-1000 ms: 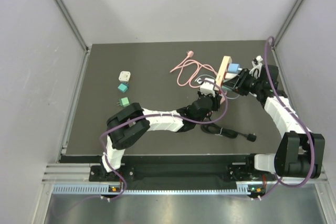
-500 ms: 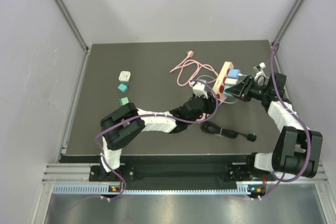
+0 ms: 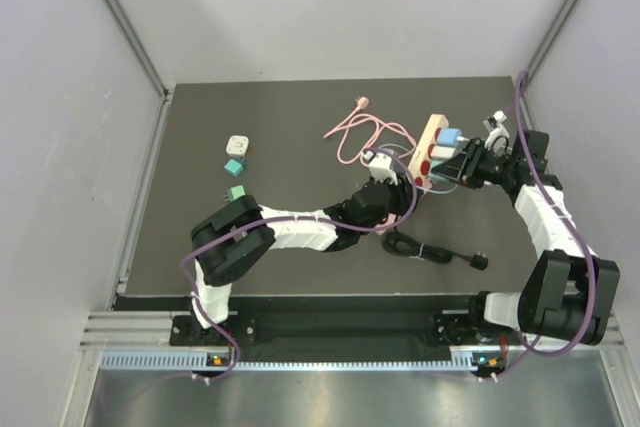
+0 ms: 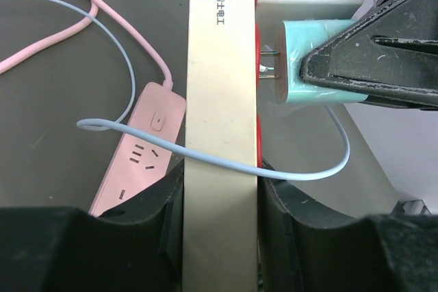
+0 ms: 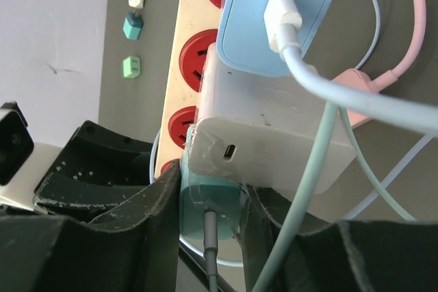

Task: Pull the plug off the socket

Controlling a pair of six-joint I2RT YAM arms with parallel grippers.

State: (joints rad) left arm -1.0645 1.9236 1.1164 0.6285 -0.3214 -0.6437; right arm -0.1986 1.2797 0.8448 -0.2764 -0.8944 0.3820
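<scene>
A cream power strip (image 3: 431, 139) with red sockets is held off the mat, and my left gripper (image 3: 408, 180) is shut on its lower end (image 4: 220, 196). My right gripper (image 3: 462, 163) is shut on a teal plug (image 5: 209, 204) at the strip's socket face. In the left wrist view the teal plug (image 4: 301, 59) stands a little off the strip, with its metal prongs (image 4: 268, 63) showing in the gap. A white charger (image 5: 274, 135) and a blue charger (image 5: 277, 11) sit in the sockets above it.
A pink power strip (image 4: 140, 155) and its pink cable (image 3: 360, 132) lie on the mat behind the strip. A black cable (image 3: 425, 249) lies at the front. Three small adapters (image 3: 236, 167) sit at the left. A pale blue cable (image 4: 205, 158) loops across the strip.
The strip has turned so that its red sockets face up. My right gripper has drawn to the right with the teal plug.
</scene>
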